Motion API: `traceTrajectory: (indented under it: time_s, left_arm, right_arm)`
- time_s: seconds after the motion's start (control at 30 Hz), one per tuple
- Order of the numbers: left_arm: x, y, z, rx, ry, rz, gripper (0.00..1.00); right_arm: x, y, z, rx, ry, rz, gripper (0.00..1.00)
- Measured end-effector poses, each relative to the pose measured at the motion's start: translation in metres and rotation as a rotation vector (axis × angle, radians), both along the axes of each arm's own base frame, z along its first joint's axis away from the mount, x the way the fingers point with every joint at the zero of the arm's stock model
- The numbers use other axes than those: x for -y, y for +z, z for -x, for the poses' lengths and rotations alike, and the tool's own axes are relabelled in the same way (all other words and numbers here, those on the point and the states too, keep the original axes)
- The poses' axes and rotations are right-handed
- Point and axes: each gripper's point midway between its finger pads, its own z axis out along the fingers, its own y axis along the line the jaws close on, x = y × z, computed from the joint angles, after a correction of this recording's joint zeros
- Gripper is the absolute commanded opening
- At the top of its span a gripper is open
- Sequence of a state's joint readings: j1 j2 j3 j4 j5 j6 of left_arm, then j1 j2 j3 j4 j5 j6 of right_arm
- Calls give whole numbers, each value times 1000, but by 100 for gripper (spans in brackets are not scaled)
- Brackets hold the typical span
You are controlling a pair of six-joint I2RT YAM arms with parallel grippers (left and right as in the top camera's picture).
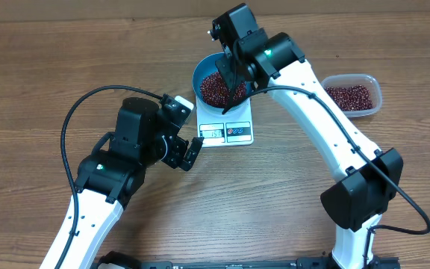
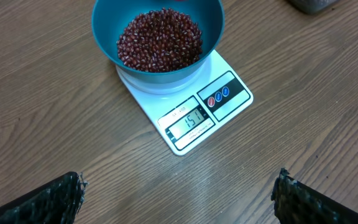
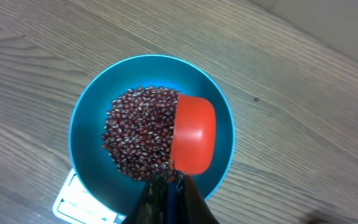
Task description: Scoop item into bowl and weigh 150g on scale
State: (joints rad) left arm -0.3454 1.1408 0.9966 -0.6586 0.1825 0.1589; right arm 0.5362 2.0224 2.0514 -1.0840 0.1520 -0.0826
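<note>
The blue bowl (image 1: 202,71) stands on the white scale (image 1: 239,134) and holds a heap of dark red-brown beans (image 1: 213,90). In the left wrist view the bowl (image 2: 104,37) with its beans (image 2: 160,40) sits on the scale (image 2: 229,102), whose display reads 151. My right gripper (image 3: 174,177) is shut on the handle of a red scoop (image 3: 194,134). The scoop hangs over the right side of the bowl (image 3: 86,124), its smooth outer side facing up. My left gripper (image 2: 179,199) is open and holds nothing. It hovers over bare table just left of the scale.
A clear plastic tub (image 1: 353,95) with more beans stands at the right, past the right arm. The left arm's gripper (image 1: 192,153) is close to the scale's front left corner. Wooden table surrounds the scale.
</note>
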Motion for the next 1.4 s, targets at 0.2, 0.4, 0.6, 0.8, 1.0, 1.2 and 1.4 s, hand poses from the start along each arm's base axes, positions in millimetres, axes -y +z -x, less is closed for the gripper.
traceTrajectory:
  time_s: [0.2,0.4,0.6,0.8,1.0,1.2,1.4]
  left_arm:
    - [0,0,0,0,0,0,100]
    - [0,0,0,0,0,0,100]
    - [0,0,0,0,0,0,100]
    - [0,0,0,0,0,0,99]
    - [0,0,0,0,0,0,100]
    - [0,0,0,0,0,0,100]
    - [0,0,0,0,0,0,100]
  right_arm:
    - [16,15,-4,-36,3,-131,4]
    - [51,56,-3,-52,6,-350,4]
    - [80,78,-3,-96,22,-548,4]
    - [75,82,3,-122,50,-595,4]
    - [52,75,9,-113,71,-522,4]
    - [31,69,11,-71,76,-412,4]
    - [22,55,6,-58,65,-346,4]
